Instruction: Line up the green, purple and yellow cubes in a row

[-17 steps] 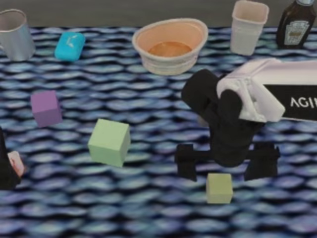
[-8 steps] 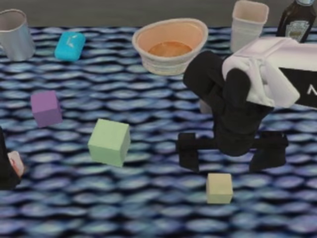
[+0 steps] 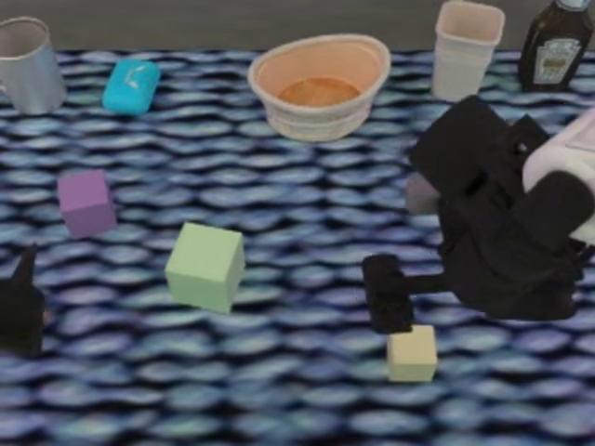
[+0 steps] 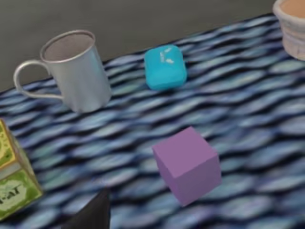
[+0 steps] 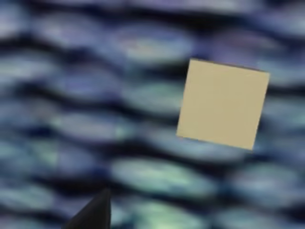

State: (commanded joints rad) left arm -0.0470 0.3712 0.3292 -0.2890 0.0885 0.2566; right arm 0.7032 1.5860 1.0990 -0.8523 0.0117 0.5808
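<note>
The pale green cube (image 3: pixel 205 267) lies left of the middle of the table, with the purple cube (image 3: pixel 86 203) (image 4: pixel 188 164) farther left and further back. Alone at the front, right of centre, rests the small yellow cube (image 3: pixel 412 353) (image 5: pixel 222 103). My right gripper (image 3: pixel 460 302) hovers open just behind and to the right of the yellow cube, holding nothing. One of its black fingers (image 3: pixel 386 295) shows; the arm hides the other. My left gripper (image 3: pixel 20 311) sits at the left edge, open, in front of the purple cube and apart from it.
Along the back stand a metal mug (image 3: pixel 30 65), a cyan rounded block (image 3: pixel 131 85), a tan bowl (image 3: pixel 321 84), a white cup (image 3: pixel 468 51) and a dark bottle (image 3: pixel 556 42). A green-labelled box (image 4: pixel 12 183) stands near the left gripper.
My right arm has drawn back to the right, away from the yellow cube, which stays put. The left gripper has shifted slightly at the left edge.
</note>
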